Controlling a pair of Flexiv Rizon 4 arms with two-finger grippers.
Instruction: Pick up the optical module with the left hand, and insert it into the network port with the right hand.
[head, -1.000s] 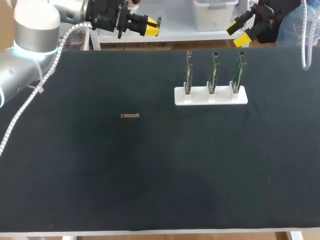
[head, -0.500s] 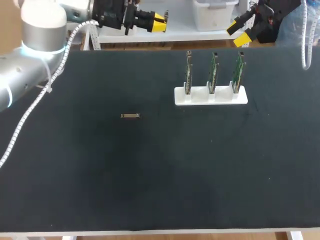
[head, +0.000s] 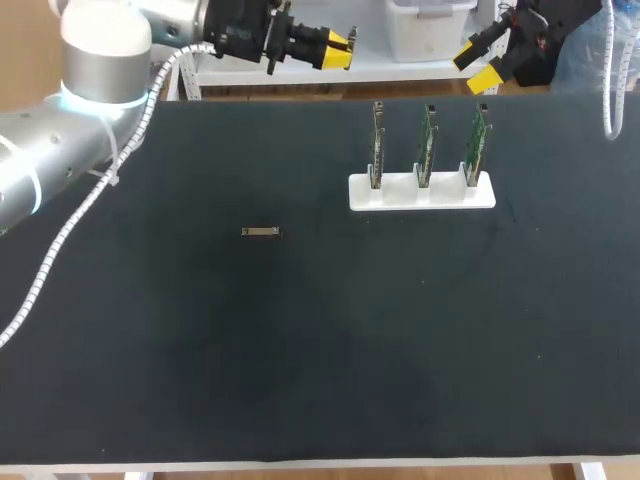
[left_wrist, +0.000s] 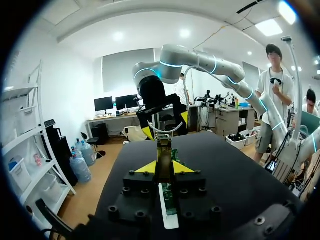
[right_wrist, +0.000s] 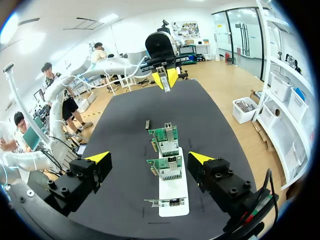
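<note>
My left gripper (head: 346, 48) hangs above the table's far edge, left of the rack, shut on a thin metallic optical module (left_wrist: 163, 152) that stands out between its yellow tips. A second, similar module (head: 260, 232) lies flat on the black mat, also seen in the right wrist view (right_wrist: 147, 125). The white rack (head: 420, 194) holds three upright green boards (head: 427, 145) with metal network ports (right_wrist: 170, 134). My right gripper (head: 478, 64) hovers open past the far edge, behind the rack; from its own camera its fingers (right_wrist: 149, 158) stand wide with nothing between them.
The black mat (head: 320, 350) covers the whole table. Only the rack and the loose module lie on it. The white front edge (head: 300, 465) runs along the near side.
My left arm has swung to the right along the far edge, carrying its gripper closer to the rack. The right arm, the rack and the module on the mat have not moved.
</note>
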